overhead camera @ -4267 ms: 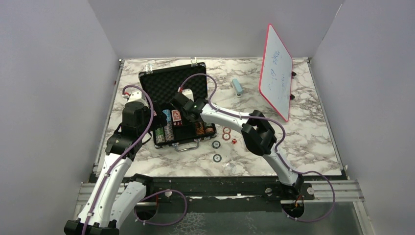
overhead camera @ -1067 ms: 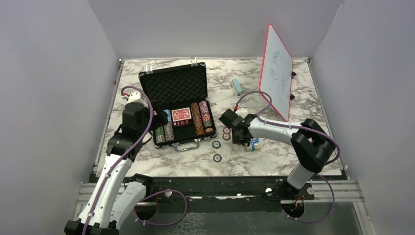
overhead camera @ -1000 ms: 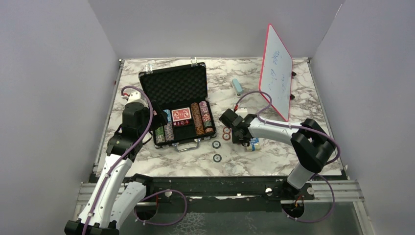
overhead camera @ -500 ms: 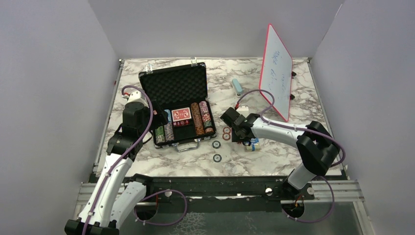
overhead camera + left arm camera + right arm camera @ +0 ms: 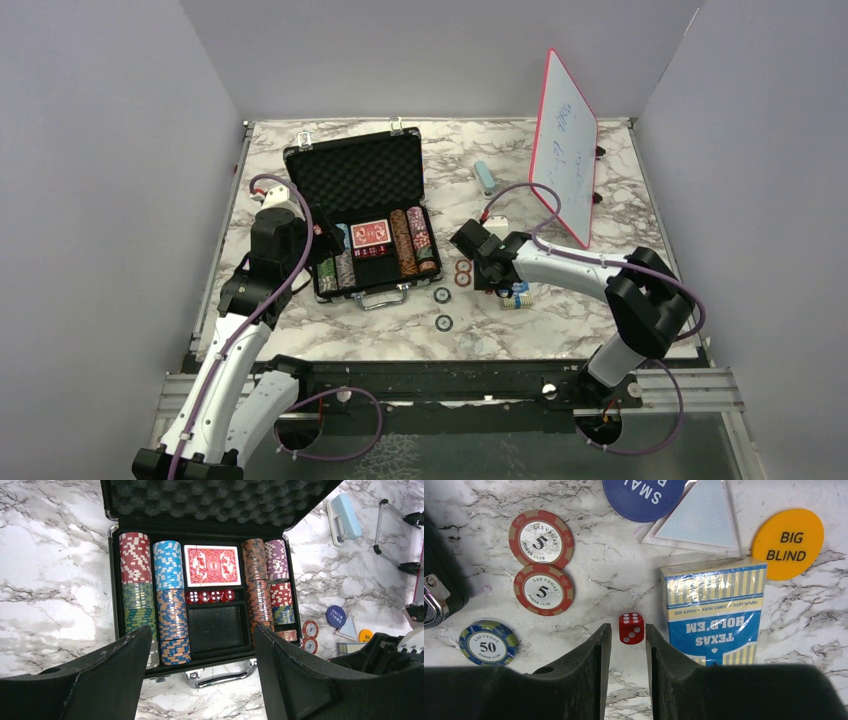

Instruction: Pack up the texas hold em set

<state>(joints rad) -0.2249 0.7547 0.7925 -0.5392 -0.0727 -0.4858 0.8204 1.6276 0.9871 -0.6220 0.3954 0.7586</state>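
At far L, the L gripper [image 5: 202, 632] hung over the L side of the open briefcase [image 5: 352, 172], fingers spread wide, gripping nothing. The case lay on the marble table [image 5: 620, 300] w/ its foam-lined lid tipped back. Inside, striped chips [image 5: 170, 602] stood in rows down both sides. A red deck [image 5: 212, 565] sat in the rear centre slot, w/ four red dice [image 5: 210, 596] lined up just in front of it.

R of the case, two red 5 chips [image 5: 541, 539] lay edge to edge on the marble, a blue-green 50 chip [image 5: 488, 642] near them. The R gripper [image 5: 627, 627] sat low over the table, its fingers narrowly parted on either side of a loose red die [image 5: 631, 629] (a sliver of marble showed btwn die and one finger, so no firm pinch). Just R of the die lay the wrapped blue deck [image 5: 714, 610], marked Texas Hold'em. Above it in the wrist view were a blue small-blind button [image 5: 644, 492], a clear triangular piece [image 5: 701, 515] and a yellow big-blind button [image 5: 790, 542]. Far R, the pale blue block [image 5: 485, 178] lay beside the tilted red-framed whiteboard [image 5: 565, 145].
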